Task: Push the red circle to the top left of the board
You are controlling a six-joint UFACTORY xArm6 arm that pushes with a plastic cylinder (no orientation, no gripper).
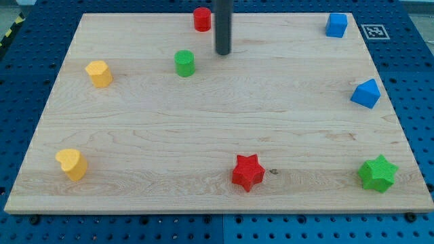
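Red circle (pixel 202 19), a short cylinder with a flat top, stands near the top edge of a pale wooden board (pixel 224 129), a little left of the centre line. My tip (pixel 223 52) is the lower end of a dark rod coming down from the view's top; it sits just right of the red circle and slightly lower in the view, apart from it. There are no jaws to spread or press together, only the bare rod end. The board lies on a blue perforated table (pixel 20 74), with a black-and-white marker tag (pixel 373 30) past its top right corner. A green circle (pixel 184 63) stands left of and below the tip, near it. A yellow block (pixel 99 73) of unclear shape sits toward the left edge, and a yellow heart (pixel 72 164) lies at the bottom left. A red star (pixel 247 172) rests near the bottom edge at centre, a green star (pixel 378 173) at the bottom right. A blue cube (pixel 336 25) occupies the top right corner, and a blue block (pixel 366 93) with a peaked top sits at the right edge.
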